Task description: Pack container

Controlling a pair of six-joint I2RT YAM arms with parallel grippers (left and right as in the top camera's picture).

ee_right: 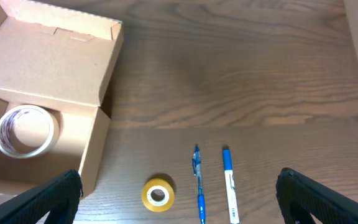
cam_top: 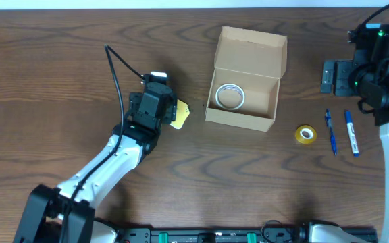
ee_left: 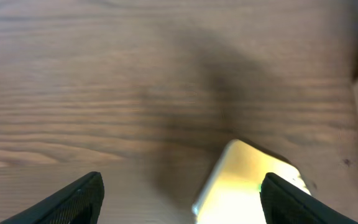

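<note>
The tan cardboard container stands open at mid-table, flap lid back, with a clear tape roll inside; it also shows in the right wrist view, the roll within. My left gripper is open above a yellow pad, just left of the container; the pad lies between the fingers in the left wrist view, nearer the right one. My right gripper is open and empty, held high at the right. Below it lie a yellow tape roll, a blue pen and a blue-capped marker.
The yellow tape roll, the pen and the marker lie in a row right of the container on the wooden table. A black cable loops up from the left arm.
</note>
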